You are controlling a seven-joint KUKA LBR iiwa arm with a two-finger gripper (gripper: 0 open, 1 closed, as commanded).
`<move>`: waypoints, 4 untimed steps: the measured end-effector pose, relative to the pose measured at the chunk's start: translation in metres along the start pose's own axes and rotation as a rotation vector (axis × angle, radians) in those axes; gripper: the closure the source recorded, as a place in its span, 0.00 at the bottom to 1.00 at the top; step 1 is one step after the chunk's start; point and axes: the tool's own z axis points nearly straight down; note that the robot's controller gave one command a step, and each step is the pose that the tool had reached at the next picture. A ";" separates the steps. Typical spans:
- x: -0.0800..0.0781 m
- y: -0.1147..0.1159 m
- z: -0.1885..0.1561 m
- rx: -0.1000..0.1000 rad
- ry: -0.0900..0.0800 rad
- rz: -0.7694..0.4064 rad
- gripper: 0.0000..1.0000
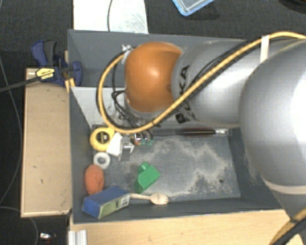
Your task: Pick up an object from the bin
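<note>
While the silver arm (229, 86) stretches in from the right across the far part of the grey bin (234, 188), its orange wrist cover (150, 75) hangs over the bin's far part, a little left of the middle, with a yellow cable (104, 93) looping round it. The wrist points downward, and the gripper (129, 144) sits low under the cover, close to the floor. Most of the claw is hidden by the cover, so I cannot tell whether it is spread or pressed together, or whether it pinches anything.

Just left of it lies a small white block (113, 146), its long axis unclear, touching a yellow roll of tape (101, 138) that lies flat, hole upward. Nearer are a white ring (101, 160), an orange-brown egg-shaped lump (94, 179) and a green block (147, 176). Along the near wall lie a blue box (105, 202) and a wooden spoon (152, 198), lengthwise left to right.
</note>
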 end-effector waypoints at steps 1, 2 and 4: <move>0.011 -0.004 0.047 0.007 0.016 0.045 0.00; 0.011 -0.017 0.092 -0.001 -0.007 0.164 0.00; -0.001 -0.025 0.088 -0.002 -0.010 0.052 1.00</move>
